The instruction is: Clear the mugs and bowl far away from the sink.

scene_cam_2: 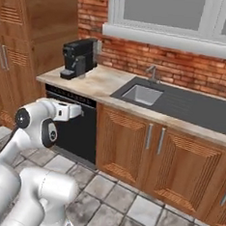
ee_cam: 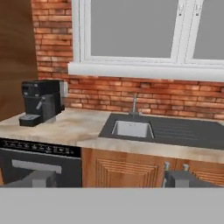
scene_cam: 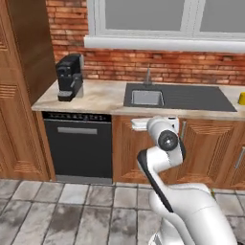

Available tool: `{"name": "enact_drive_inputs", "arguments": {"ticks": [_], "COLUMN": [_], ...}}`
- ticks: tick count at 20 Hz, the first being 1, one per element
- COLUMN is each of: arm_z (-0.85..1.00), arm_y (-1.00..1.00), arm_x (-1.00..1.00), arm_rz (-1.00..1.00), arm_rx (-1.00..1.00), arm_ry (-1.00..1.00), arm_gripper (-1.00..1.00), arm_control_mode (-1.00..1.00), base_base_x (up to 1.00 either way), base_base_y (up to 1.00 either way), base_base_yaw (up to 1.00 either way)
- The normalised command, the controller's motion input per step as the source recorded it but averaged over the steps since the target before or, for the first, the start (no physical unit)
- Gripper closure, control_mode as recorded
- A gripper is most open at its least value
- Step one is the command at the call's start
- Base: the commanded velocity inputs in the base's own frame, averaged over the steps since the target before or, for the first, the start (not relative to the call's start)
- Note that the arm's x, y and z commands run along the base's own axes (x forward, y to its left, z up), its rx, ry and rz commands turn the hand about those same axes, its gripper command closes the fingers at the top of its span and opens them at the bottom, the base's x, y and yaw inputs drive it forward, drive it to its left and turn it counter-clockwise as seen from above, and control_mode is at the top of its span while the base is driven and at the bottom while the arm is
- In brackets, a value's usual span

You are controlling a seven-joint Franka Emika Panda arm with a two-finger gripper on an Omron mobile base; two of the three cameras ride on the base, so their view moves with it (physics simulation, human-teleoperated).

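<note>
1. You face a beige stone worktop (scene_cam: pixel 103 95) with the sink (scene_cam: pixel 147 97) set into it; take the sink as your landmark. Its light-grey basin sits in a dark ribbed surround (scene_cam_2: pixel 193 108) that stretches away to the right, and a thin metal tap (ee_cam: pixel 134 105) stands just behind the basin against the red brick wall (ee_cam: pixel 153 97).
2. Well to the left of the sink, a black coffee machine (scene_cam: pixel 69 76) stands on the worktop near the tall wooden cupboard (scene_cam_2: pixel 40 21). Below it, left of the sink, is a black dishwasher front (scene_cam: pixel 79 143); directly under the sink are wooden cabinet doors (scene_cam_2: pixel 131 145) with metal handles.
3. Above the sink, a white-framed window (ee_cam: pixel 135 30) with a white sill runs along the wall.
4. In the left base view you can see a yellow mug (scene_cam: pixel 242 98) at the picture's right edge, on the worktop just past the right end of the sink's surround. It is cut off by the frame.
5. Your jaws are spread wide and hold nothing. The gripper (ee_cam: pixel 109 178) hangs in front of the cabinets, below the worktop edge and short of the sink, well apart from the mug.
6. In the hand view the two fingertips (ee_cam: pixel 179 178) rise low in the picture, the sink straight ahead between them.
</note>
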Motion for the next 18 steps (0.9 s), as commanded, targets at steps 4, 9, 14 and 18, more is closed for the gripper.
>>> {"name": "enact_drive_inputs", "arguments": {"ticks": [4, 9, 14, 18], "arm_z": [0.00, 0.00, 0.00, 0.00], "arm_y": [0.00, 0.00, 0.00, 0.00], "arm_x": [0.00, 0.00, 0.00, 0.00], "arm_rz": [0.00, 0.00, 0.00, 0.00], "arm_rx": [0.00, 0.00, 0.00, 0.00], "arm_ry": [0.00, 0.00, 0.00, 0.00], "arm_gripper": [-1.00, -1.00, -1.00, -1.00], "arm_control_mode": [1.00, 1.00, 1.00, 1.00], "base_base_x": [0.25, 0.36, 0.44, 0.49], "base_base_y": [-1.00, -1.00, -1.00, -1.00], "base_base_yaw": [-0.12, -0.07, -0.12, -0.32]}}
